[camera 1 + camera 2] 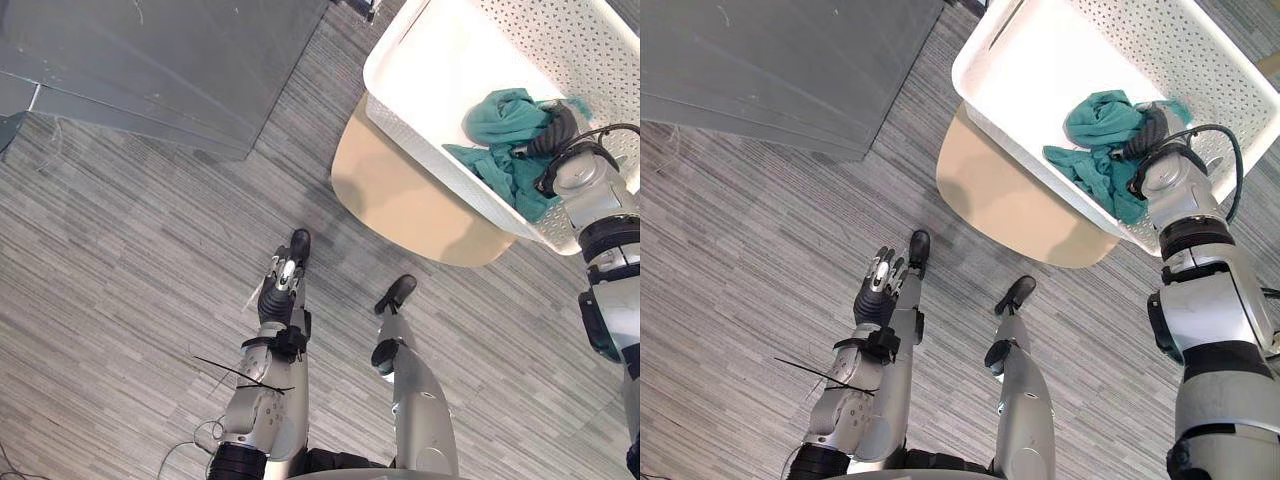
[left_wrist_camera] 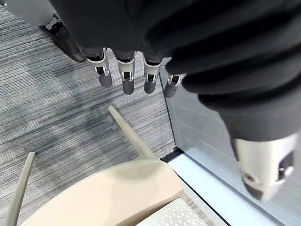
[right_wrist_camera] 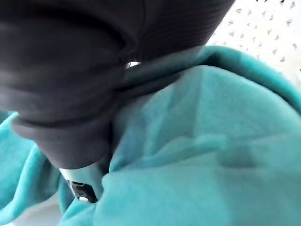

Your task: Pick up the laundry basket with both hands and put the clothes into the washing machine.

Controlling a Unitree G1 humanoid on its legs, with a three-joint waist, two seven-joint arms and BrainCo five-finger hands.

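A white perforated laundry basket (image 1: pixel 440 70) rests on a beige chair (image 1: pixel 400 205) at the upper right. Teal clothes (image 1: pixel 503 118) lie bunched in the basket's near corner. My right hand (image 1: pixel 1152 128) reaches down into the basket from the right, and its dark cover lies on the clothes. In the right wrist view the teal cloth (image 3: pixel 211 141) wraps up against the hand (image 3: pixel 61 70) and hides its fingers. My left hand (image 1: pixel 880 282) hangs low over the floor at the lower left, well away from the basket. Its fingers (image 2: pixel 124 77) are straight and hold nothing.
A large grey washing machine stands at the upper left on the grey striped carpet. The left wrist view looks past the hand at the beige chair (image 2: pixel 108 193) with its thin legs, a corner of the basket (image 2: pixel 174 214) and a grey panel (image 2: pixel 207 136).
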